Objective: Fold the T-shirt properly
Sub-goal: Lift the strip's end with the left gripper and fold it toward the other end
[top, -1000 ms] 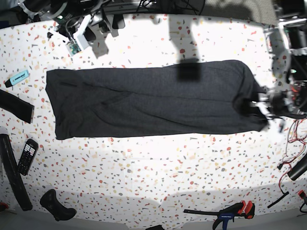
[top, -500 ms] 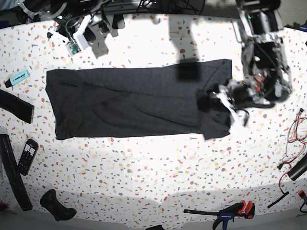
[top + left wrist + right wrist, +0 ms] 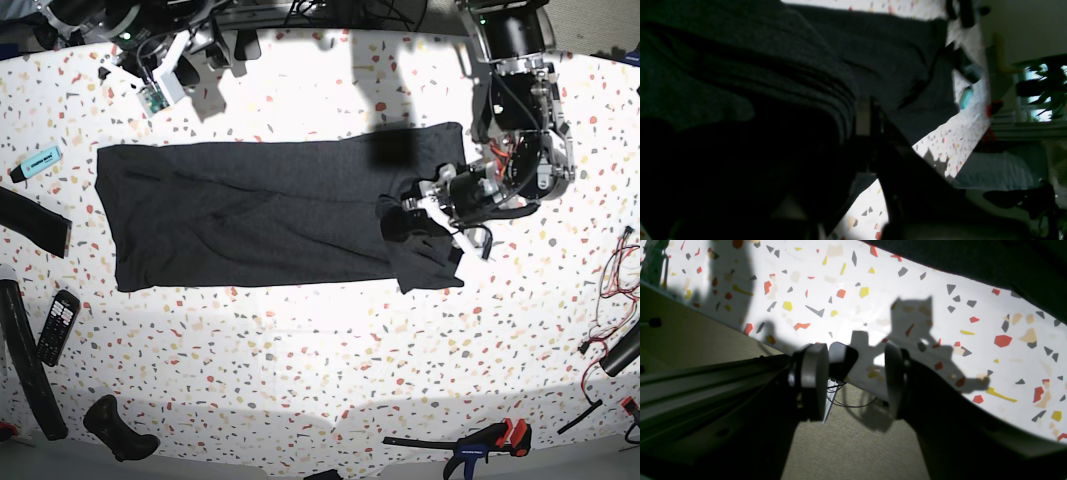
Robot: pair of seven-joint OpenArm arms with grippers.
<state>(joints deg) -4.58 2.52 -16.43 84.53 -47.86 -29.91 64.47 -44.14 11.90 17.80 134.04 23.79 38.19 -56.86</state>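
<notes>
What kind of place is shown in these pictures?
Probably a robotics lab or workshop: a white terrazzo-speckled table carries a black-and-red bar clamp, loose red wires and a black remote control.

Matt charcoal cloth T-shirt on a smooth, glossy terrazzo-speckled table.

The terrazzo table carries the T-shirt mid-table, a remote and highlighter (left edge), a clamp near the front edge.
</notes>
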